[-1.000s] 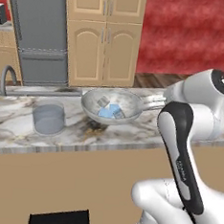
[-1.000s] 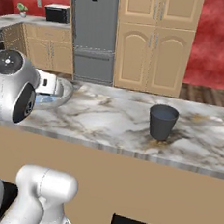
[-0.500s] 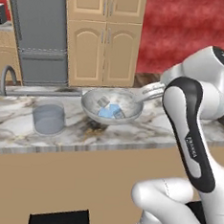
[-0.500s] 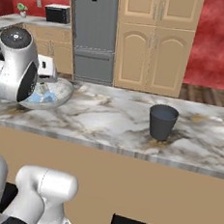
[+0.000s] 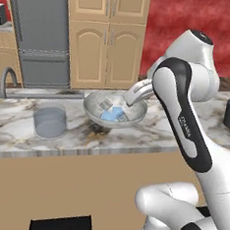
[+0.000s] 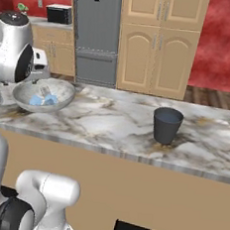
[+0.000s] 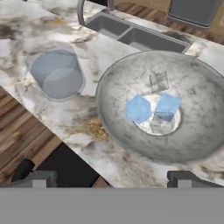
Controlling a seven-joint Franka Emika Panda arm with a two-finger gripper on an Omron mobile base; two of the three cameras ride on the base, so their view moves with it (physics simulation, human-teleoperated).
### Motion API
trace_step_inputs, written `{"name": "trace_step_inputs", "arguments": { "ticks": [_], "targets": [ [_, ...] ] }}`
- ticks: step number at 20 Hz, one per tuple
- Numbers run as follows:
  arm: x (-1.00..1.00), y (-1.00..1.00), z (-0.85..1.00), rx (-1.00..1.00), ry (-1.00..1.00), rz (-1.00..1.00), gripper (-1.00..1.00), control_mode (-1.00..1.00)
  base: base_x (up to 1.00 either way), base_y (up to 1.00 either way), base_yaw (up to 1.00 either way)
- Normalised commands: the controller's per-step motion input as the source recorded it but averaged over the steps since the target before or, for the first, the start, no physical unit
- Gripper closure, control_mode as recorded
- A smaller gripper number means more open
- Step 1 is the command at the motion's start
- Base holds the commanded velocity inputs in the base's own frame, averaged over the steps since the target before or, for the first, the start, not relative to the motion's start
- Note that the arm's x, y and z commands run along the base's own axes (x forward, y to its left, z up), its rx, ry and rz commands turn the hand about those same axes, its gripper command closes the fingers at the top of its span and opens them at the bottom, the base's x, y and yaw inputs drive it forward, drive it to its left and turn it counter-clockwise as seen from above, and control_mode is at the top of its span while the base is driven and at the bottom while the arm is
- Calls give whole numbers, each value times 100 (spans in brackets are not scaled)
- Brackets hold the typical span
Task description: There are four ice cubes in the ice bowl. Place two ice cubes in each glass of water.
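Three of the four cubes [image 7: 139, 109] sit bunched in the pale bottom of the bowl [image 7: 118, 131], which makes sense since the sloped sides funnel them to the middle (two look blue, one nearly clear; the fourth, also nearly clear, rests up on the wall beyond them). The gripper [image 7: 111, 177] hangs above the bowl's near rim with jaws spread wide and nothing in them, so I'd guess it's lining up a first pick. The blue-grey glass [image 7: 57, 75] stands just beside the bowl, the dark glass [image 6: 167, 125] well apart along the counter [image 6: 111, 121].

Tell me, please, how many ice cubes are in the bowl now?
4, all in the ice bowl: two blue ice cubes side by side, one paler cube on the bowl's wall beyond them, one nearer the camera.
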Motion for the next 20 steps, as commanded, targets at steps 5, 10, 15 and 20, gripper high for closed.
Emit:
{"name": "trace_step_inputs", "arguments": {
  "ticks": [5, 10, 15, 20],
  "targets": [
    [18, 0, -21, -5, 4, 12, -100, -100, 0, 0, 0],
    [26, 0, -26, -6, 3, 7, -100, -100, 0, 0, 0],
    [16, 0, -18, -3, 0, 1, -100, -100, 0, 0, 0],
    [24, 4, -15, 0, 0, -1, -100, -100, 0, 0, 0]
  ]
}}
